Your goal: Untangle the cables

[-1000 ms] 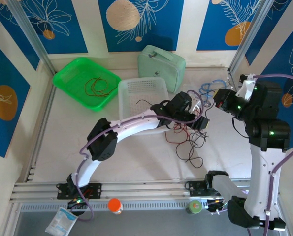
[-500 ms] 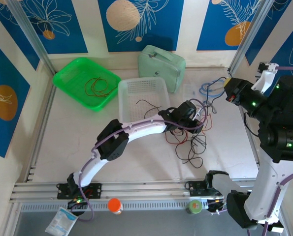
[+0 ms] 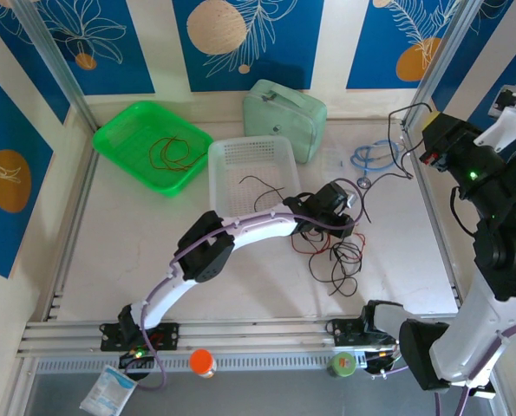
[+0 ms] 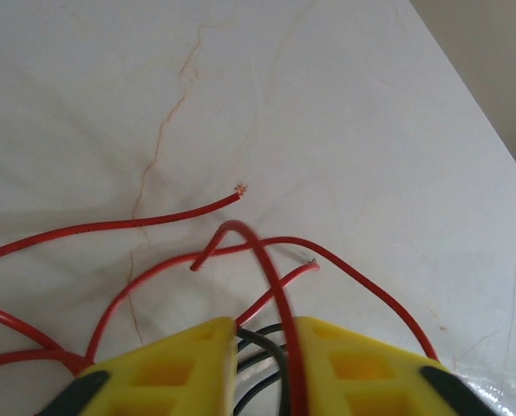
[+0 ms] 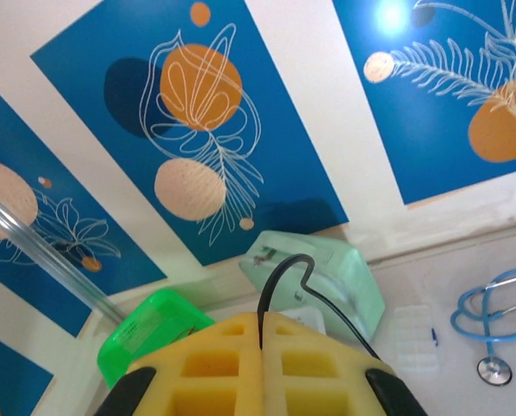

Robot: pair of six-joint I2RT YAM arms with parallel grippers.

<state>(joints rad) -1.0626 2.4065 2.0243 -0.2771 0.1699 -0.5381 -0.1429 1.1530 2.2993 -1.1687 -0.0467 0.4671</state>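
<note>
cables point(image 3: 334, 253), hair-thin strands of red and black, lie in one loose curling snarl on the pale marble-look table point(image 3: 153, 251), right of centre and near the white basket point(image 3: 214, 173). seen from the left wrist, red ends arc over the surface, one showing a frayed bare tip. the left gripper point(image 4: 264, 328) sits low over the snarl, its yellow fingers point(image 4: 188, 355) drawn close with one red strand and several black ones running between them; whether they pinch cannot be told. the right gripper point(image 5: 262, 321), raised high at the table's far right, has its fingers pressed together on one black wire point(image 5: 297, 264) that loops up from the seam. a few red strands rest in the one green tray point(image 3: 119, 130) at far left, and one black strand lies in the basket. one mint pouch point(image 3: 284, 108) stands behind the basket; one light-blue stethoscope point(image 3: 370, 156) lies near the right edge. two arms, one tray, one basket. blue wall panels point(image 3: 240, 35) with orange and cream discs and white leaf outlines ring the space.
</note>
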